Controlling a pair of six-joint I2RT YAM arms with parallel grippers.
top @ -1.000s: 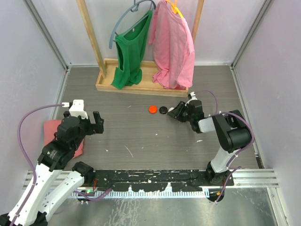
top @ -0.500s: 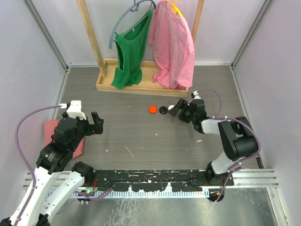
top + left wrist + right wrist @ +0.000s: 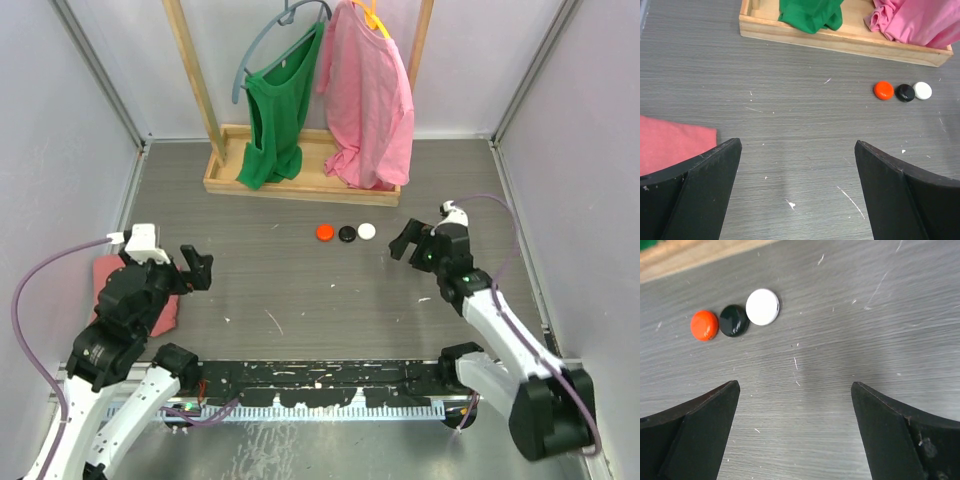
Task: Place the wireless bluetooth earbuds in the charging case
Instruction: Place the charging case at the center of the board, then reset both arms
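Observation:
Three small rounded pieces show in a touching row on the grey table: orange-red (image 3: 324, 232), black (image 3: 347, 233) and white (image 3: 367, 231). My right gripper (image 3: 418, 233) stands open just to the right of the white piece (image 3: 762, 306), apart from it, with only bare table between its fingers. In the right wrist view the black (image 3: 734, 320) and orange-red (image 3: 704, 325) pieces lie beyond the left finger. My left gripper (image 3: 193, 268) hangs open far to the left, and the row (image 3: 905, 92) lies well ahead of it. The charging case is out of view.
A wooden rack base (image 3: 222, 181) at the back carries a green top (image 3: 275, 120) and a pink shirt (image 3: 370, 100) on hangers. A pink cloth (image 3: 108, 275) lies under the left arm. Pale lavender walls close in both sides.
My right gripper opened and drew back to the right, leaving the white piece beside the black one. The left arm shifted slightly left and nearer.

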